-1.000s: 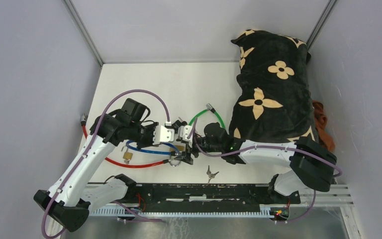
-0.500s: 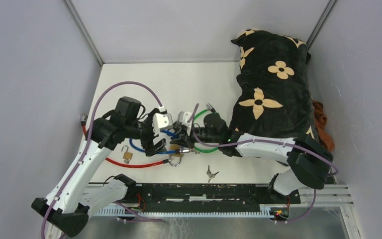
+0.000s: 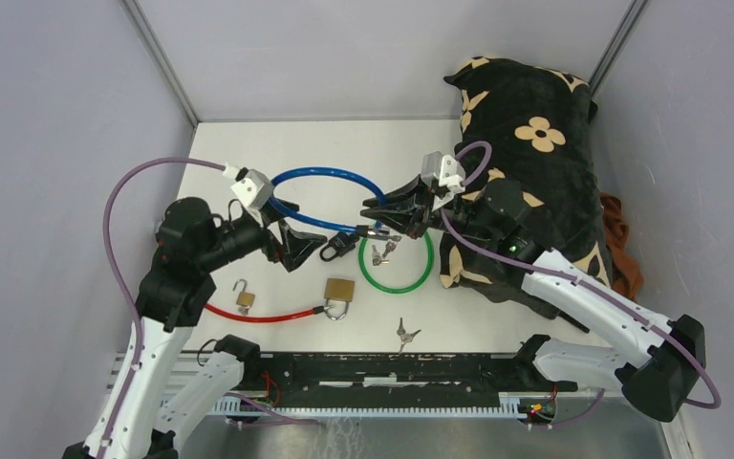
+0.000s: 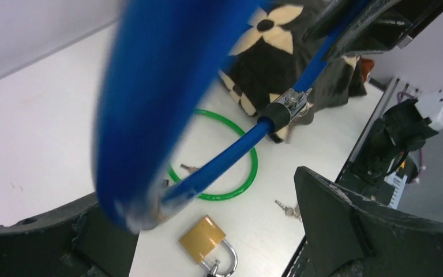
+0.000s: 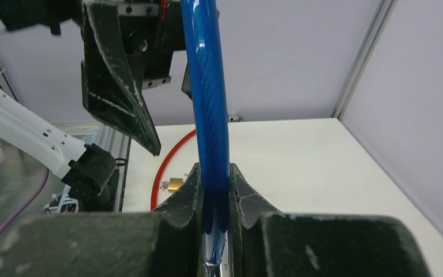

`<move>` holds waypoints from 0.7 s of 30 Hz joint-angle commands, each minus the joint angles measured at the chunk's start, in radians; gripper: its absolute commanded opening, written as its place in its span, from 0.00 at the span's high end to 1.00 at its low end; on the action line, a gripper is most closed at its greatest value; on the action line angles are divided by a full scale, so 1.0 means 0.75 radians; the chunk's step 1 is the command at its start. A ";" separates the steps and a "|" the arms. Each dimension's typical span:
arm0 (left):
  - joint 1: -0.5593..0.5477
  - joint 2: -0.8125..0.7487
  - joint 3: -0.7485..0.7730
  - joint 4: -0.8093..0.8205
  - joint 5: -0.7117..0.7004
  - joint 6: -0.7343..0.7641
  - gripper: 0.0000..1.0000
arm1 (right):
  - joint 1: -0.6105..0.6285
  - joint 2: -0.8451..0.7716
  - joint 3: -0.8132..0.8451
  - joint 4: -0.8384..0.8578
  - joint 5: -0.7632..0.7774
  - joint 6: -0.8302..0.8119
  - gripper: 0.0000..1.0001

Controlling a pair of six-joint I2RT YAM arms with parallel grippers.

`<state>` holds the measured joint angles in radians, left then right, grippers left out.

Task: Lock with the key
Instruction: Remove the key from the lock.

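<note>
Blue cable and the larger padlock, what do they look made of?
Blue cable: probably twisted wire under a glossy, translucent blue plastic sheath; spiral strands show through it. Larger padlock: brass-looking metal, going by its golden satin body.

left end effector [image 3: 301, 239]: jaws wide apart | right end effector [image 3: 373, 217]: jaws pinched close
</note>
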<state>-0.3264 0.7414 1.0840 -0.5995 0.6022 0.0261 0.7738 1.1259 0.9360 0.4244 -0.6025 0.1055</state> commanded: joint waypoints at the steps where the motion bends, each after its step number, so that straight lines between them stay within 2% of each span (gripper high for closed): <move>1: 0.008 -0.217 -0.251 0.618 -0.007 -0.441 0.00 | -0.002 -0.047 0.175 -0.063 -0.010 0.003 1.00; 3: 0.009 -0.291 -0.481 0.978 0.059 -0.685 0.01 | -0.002 -0.068 0.185 -0.041 -0.025 0.019 1.00; 5: 0.006 -0.323 -0.725 1.396 0.133 -0.950 0.05 | -0.001 -0.080 0.194 -0.010 -0.055 0.053 1.00; 9: -0.003 -0.271 -0.949 1.852 0.158 -1.111 0.07 | -0.001 -0.066 0.185 0.091 -0.120 0.162 1.00; 12: -0.058 -0.297 -0.941 1.947 0.153 -1.023 0.03 | 0.005 -0.048 0.165 0.151 -0.112 0.216 1.00; 15: -0.130 -0.300 -0.955 1.994 0.151 -1.030 0.01 | 0.031 -0.023 0.173 0.201 -0.091 0.239 1.00; 18: -0.183 -0.305 -0.998 2.048 0.083 -1.009 0.01 | 0.086 0.030 0.217 0.191 -0.065 0.218 1.00; 21: -0.215 -0.311 -1.032 2.122 0.027 -1.008 0.06 | 0.132 0.069 0.242 0.190 -0.014 0.197 1.00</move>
<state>-0.4622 0.5098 0.3424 0.8371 0.6819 -0.6998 0.8295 1.1500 1.0458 0.4656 -0.6662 0.2462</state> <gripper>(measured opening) 0.971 0.147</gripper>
